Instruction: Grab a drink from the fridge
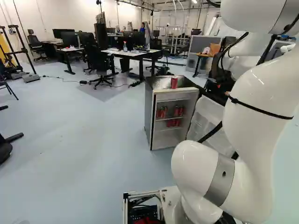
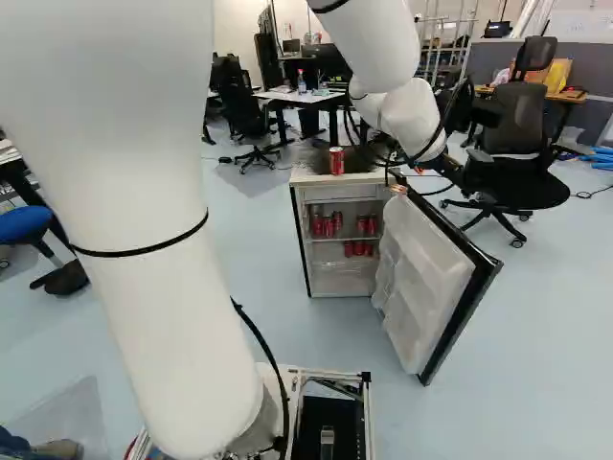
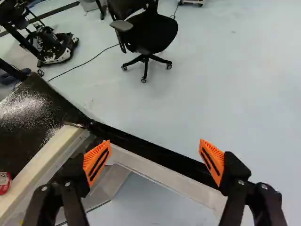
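Right base view: the fridge (image 2: 321, 180) is open, with the gripper (image 2: 409, 179) above its swung-out door (image 2: 426, 278).
Red cans (image 2: 329, 225) stand on two levels inside, and a single can (image 2: 336, 160) stands on top. The left base view shows the same cans, inside and on top, with desks (image 1: 128, 53) behind the fridge. In the wrist view the jaws are spread wide and grasp nothing; the door's top edge runs between and below them, and an office chair (image 3: 149, 35) stands beyond it.
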